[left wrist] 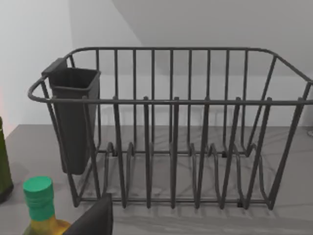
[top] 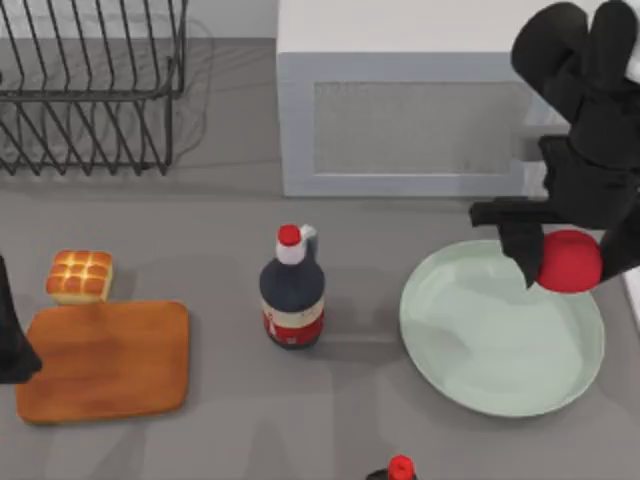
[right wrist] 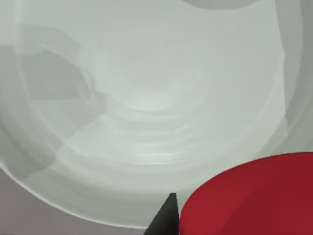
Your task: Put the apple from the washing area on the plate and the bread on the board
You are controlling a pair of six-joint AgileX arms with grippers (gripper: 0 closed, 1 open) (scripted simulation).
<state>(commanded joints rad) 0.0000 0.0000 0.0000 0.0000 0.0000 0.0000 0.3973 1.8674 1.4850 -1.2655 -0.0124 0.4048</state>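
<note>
My right gripper (top: 568,262) is shut on the red apple (top: 572,260) and holds it over the far right part of the pale green plate (top: 480,345). In the right wrist view the apple (right wrist: 249,196) sits close beside a dark fingertip (right wrist: 164,218), with the plate (right wrist: 146,98) spread beneath. The bread (top: 79,276) rests on the table at the left, just beyond the far left corner of the wooden board (top: 105,360). Nothing lies on the board. My left arm (top: 10,345) stays parked at the table's left edge beside the board.
A wire dish rack (top: 90,80) stands at the back left, with a dark cutlery cup (left wrist: 73,117) on its side. A grey-white box (top: 400,100) fills the back middle. A dark red-capped bottle (top: 292,290) stands between board and plate. Another red cap (top: 400,468) shows at the front edge.
</note>
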